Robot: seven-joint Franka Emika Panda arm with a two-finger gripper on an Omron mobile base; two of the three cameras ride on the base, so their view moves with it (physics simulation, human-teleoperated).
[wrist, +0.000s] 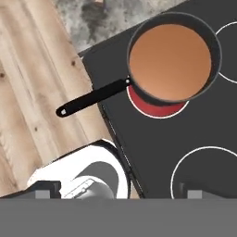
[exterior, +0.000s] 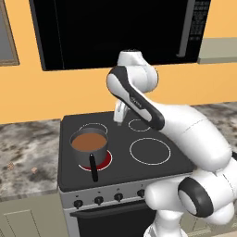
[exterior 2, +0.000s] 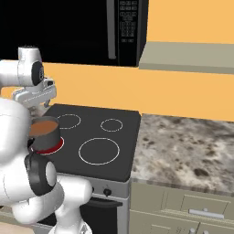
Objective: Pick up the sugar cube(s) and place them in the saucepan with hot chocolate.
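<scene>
The saucepan [exterior: 89,144] is a small grey pot full of brown hot chocolate, standing on the glowing red front-left burner with its black handle [exterior: 94,169] pointing toward the stove's front. It also appears in the right base view [exterior 2: 43,128] and from above in the hand view [wrist: 169,55]. Two tiny tan sugar cubes [exterior: 10,165] [exterior: 34,170] lie on the granite counter left of the stove. My gripper [exterior: 119,120] [exterior 2: 35,104] hangs above the front of the stove, in front and right of the pot, well above it. Its fingertips [wrist: 44,194] stand far apart with nothing between them.
The black cooktop [exterior: 152,171] has three unlit burner rings and a row of knobs [exterior: 98,200] along its front. A black microwave [exterior: 115,28] hangs overhead. Granite counter [exterior 2: 183,146] runs to the right of the stove. Wooden floor [wrist: 32,69] lies below the stove front.
</scene>
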